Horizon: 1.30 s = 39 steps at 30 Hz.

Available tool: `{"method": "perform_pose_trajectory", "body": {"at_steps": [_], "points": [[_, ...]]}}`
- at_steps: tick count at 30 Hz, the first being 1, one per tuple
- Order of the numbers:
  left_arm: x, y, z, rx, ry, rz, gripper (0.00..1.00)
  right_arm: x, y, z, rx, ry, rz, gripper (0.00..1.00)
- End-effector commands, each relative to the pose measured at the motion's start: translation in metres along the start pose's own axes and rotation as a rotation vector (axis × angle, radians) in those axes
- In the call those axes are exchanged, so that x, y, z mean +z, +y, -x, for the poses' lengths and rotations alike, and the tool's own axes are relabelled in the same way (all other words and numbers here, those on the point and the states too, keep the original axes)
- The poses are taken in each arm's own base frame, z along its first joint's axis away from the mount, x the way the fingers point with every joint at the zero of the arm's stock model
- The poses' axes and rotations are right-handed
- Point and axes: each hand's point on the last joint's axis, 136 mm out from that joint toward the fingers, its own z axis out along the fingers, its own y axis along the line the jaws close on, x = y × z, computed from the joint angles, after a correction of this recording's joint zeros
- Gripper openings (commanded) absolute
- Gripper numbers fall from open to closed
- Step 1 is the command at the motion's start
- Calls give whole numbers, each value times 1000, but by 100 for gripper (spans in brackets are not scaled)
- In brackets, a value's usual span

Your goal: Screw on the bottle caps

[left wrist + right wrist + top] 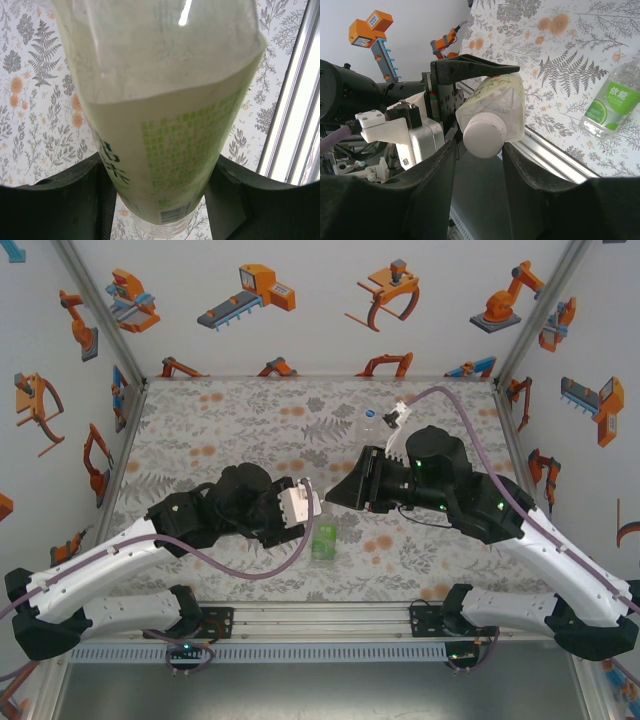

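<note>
**Fig. Threading a cap with a two-arm hold.** My left pincer (157, 165) is closed across the body of the pale-label bottle (170, 140). It grips at the label, where the wall looks stiffest. The bottle is carried clear of the bench (220, 420) and tilted steeply upward so that the neck points at my other arm. This puts the thread axis in line with my right wrist's roll, so a twist of that wrist would turn a cap directly.

The white cap (482, 135) sits on that neck, face-on between the fingers of my right pincer (480, 146). The fingers flank the cap closely. I cannot tell whether the pads press on it or stand just off it, nor how far down the thread it has run.

The green-label bottle (610, 100) lies on its side on the bench near the front rail, apart from both arms. The unlabelled bottle (372, 425) is farther back, beside my right forearm. I judge both to be waiting their turn. A squeeze that is too hard could buckle the thin wall and tilt the neck off axis.
</note>
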Motion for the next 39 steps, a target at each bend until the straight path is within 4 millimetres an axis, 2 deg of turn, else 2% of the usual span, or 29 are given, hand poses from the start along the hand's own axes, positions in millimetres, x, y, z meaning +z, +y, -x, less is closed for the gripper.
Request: {"method": "perform_pose_trajectory", "body": {"at_steps": [1, 7, 13, 21, 39], "points": [[-5, -5, 7, 7, -18, -29, 0, -9, 14, 14, 13, -55, 38, 43], [-8, -9, 13, 20, -58, -52, 0, -6, 8, 20, 19, -83, 4, 44], [-8, -9, 11, 20, -51, -53, 0, -1, 7, 15, 28, -55, 0, 41], [-7, 2, 9, -4, -24, 7, 0, 1, 6, 11, 38, -30, -7, 43], [-1, 8, 9, -47, -12, 9, 0, 3, 8, 15, 28, -38, -7, 43]]}}
